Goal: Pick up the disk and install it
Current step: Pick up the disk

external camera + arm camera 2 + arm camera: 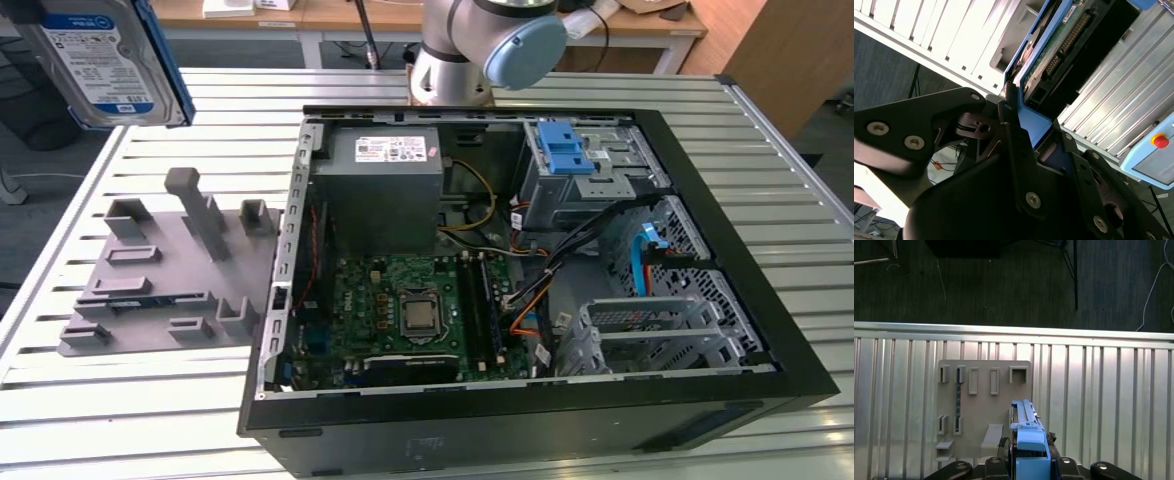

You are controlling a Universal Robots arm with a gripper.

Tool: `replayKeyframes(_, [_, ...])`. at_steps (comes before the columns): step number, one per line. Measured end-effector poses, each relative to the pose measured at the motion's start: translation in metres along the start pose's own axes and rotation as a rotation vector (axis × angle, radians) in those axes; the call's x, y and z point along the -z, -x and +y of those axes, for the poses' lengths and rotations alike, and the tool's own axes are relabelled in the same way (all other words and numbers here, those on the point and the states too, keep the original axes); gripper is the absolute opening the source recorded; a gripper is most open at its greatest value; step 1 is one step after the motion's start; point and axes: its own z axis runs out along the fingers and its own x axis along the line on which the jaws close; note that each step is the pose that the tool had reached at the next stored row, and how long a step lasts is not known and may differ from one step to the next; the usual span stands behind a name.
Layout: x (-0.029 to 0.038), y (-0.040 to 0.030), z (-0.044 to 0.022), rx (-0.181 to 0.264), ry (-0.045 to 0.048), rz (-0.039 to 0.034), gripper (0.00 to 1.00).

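The disk (pixel 107 60) hangs high in the air at the exterior view's left, above the slatted table, its white-and-blue label facing the camera and its blue carrier along its edge. In the first wrist view the disk (pixel 1026 432) is seen edge-on over the grey holder plate (pixel 985 390). My gripper (pixel 1028 462) is shut on it, black fingers on either side of the blue carrier. The second wrist view has the gripper (pixel 1030 131) clamped on the blue bracket, with the disk's green circuit board (pixel 1054 50) and connector beyond.
An open computer case (pixel 694 250) lies on the table with its motherboard (pixel 414 310), grey power supply (pixel 387 165) and a drive cage with a blue latch (pixel 567 150). The grey holder plate (pixel 147 290) with upright slots sits beside it. The arm's base (pixel 461 50) stands behind.
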Motion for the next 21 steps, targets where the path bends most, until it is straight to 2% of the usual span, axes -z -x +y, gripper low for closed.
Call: replayKeyframes(21, [0.0050,0.0001,0.0000,0.000,0.0000,0.0000,0.36])
